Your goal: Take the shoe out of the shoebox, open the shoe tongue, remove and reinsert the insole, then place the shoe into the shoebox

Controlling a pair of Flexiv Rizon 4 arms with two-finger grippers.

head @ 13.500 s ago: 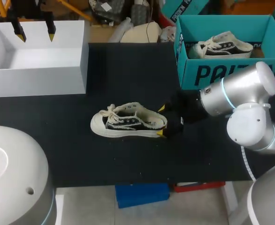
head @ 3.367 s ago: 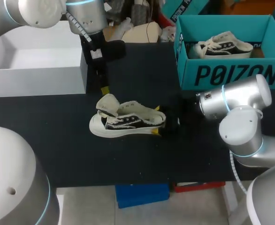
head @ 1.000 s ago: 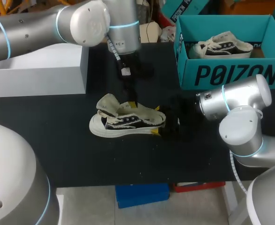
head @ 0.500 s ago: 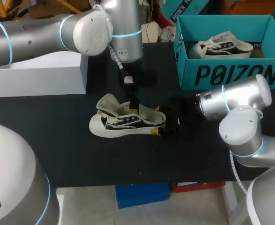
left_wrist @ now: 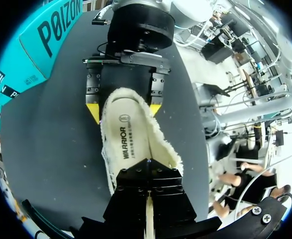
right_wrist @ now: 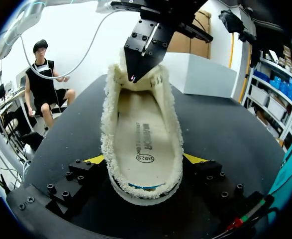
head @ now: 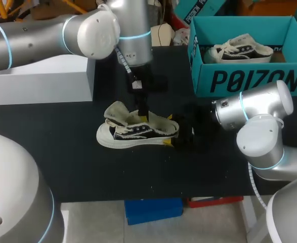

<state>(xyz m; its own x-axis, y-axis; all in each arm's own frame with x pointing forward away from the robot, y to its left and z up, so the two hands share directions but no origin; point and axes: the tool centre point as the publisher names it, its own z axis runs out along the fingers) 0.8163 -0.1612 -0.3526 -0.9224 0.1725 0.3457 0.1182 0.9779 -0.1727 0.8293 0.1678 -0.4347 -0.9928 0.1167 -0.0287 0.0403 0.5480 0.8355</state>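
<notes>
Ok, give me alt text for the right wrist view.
A cream-edged shoe lies heel-first on the black table, its heel clamped in the right gripper, its insole showing. The left gripper points down into the shoe's toe end.

The head camera looks down from above and behind on the bench [head: 87, 167]; the left wrist camera peers closely past the left tool [left_wrist: 148, 172] into the shoe [left_wrist: 136, 144] toward the right tool [left_wrist: 123, 110], whose wrist camera faces back along the same shoe.
</notes>
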